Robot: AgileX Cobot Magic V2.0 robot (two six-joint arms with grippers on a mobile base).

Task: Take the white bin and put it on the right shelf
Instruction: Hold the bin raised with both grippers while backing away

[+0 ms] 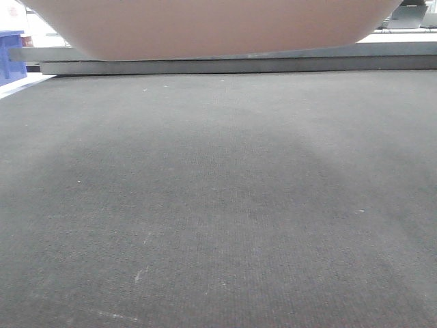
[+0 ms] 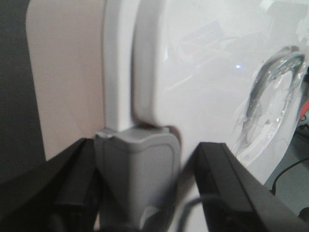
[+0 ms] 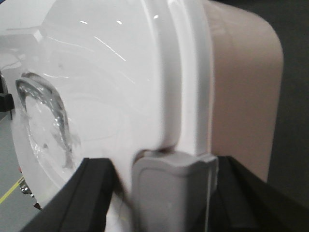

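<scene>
The white bin [image 1: 218,27] hangs at the top of the front view, its pinkish underside above the dark mat. In the left wrist view its body [image 2: 67,72], glossy lid [image 2: 203,72] and a grey latch [image 2: 135,169] fill the frame. My left gripper [image 2: 149,154] straddles that latch, one finger on the body side, one on the lid side. In the right wrist view my right gripper [image 3: 164,166] straddles the other grey latch [image 3: 169,188] the same way, between lid [image 3: 106,72] and body [image 3: 246,87]. The right shelf is not clearly in view.
A dark grey mat [image 1: 218,205] covers the surface below the bin, with the bin's broad shadow on it. A grey metal rail [image 1: 273,65] runs across behind the mat. A blue plastic bin [image 1: 10,58] stands at the far left.
</scene>
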